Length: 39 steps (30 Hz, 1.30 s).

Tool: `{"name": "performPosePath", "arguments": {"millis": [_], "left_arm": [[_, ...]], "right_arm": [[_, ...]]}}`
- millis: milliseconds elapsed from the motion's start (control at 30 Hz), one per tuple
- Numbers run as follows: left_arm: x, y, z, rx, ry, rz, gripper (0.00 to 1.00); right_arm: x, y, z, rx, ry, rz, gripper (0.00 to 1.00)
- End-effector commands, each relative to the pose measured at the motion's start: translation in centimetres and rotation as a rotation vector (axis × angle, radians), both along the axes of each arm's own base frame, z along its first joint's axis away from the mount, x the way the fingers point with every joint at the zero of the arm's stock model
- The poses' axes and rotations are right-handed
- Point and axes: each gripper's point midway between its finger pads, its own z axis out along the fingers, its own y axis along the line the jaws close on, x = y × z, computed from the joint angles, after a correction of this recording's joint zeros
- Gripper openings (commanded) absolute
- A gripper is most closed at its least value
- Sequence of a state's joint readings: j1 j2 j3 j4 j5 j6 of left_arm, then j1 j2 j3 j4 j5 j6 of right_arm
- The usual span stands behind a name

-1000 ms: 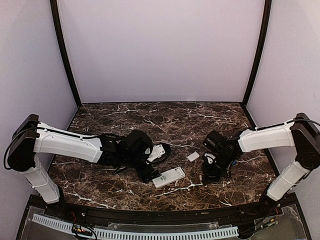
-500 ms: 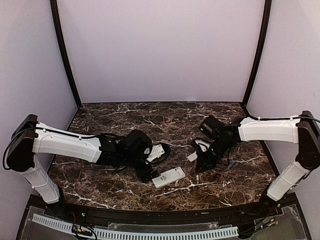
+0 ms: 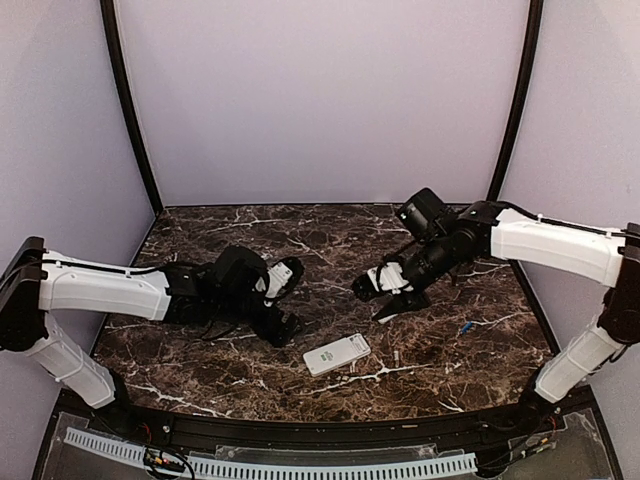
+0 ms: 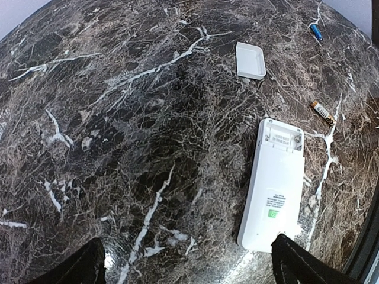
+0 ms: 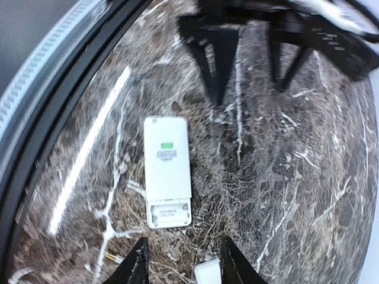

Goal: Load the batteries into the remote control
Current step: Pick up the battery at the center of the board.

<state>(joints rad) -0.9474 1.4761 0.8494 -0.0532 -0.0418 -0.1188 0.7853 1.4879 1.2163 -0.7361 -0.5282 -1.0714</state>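
Remote control (image 3: 337,354) lies face-down near the table's (image 3: 200,360) near edge, its open battery bay (image 4: 284,139) upward, presumably to receive the loose batteries (image 4: 321,111) at its right; left gripper (image 4: 189,260) and right gripper (image 5: 183,254) hover with jaws apart, empty.

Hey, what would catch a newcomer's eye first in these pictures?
The white remote control lies face down on the dark marble table, near its front edge, its battery compartment open. Beside that open end lie a gold battery and, farther off, a blue battery, with a small white plate nearby. The left gripper and right gripper hover open on either side.
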Motion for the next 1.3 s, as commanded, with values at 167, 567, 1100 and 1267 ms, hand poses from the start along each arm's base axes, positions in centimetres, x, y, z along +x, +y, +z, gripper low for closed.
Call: {"name": "performPosePath", "arguments": {"millis": [167,567,1100,1267], "left_arm": [[-0.4,0.2,-1.2,0.012,0.016,-0.002,0.97],[-0.7,-0.4,-2.6,0.039,0.031,-0.058,0.97],[-1.7,-0.7,-3.4,0.057,0.079,-0.113,0.97],[-1.7,-0.5,-3.4,0.065,0.076,-0.106,0.97]], "right_arm": [[-2.3,-5.6,-10.9,-0.447,-0.237,0.581,0.48],[-1.8,-6.5,-15.2,-0.566,-0.268,0.667,0.46],[-2.2,-8.0,-17.6,-0.615,-0.260,0.654,0.21],[-2.2,-8.0,-17.2,-0.614,-0.254,0.627,0.02]]}}
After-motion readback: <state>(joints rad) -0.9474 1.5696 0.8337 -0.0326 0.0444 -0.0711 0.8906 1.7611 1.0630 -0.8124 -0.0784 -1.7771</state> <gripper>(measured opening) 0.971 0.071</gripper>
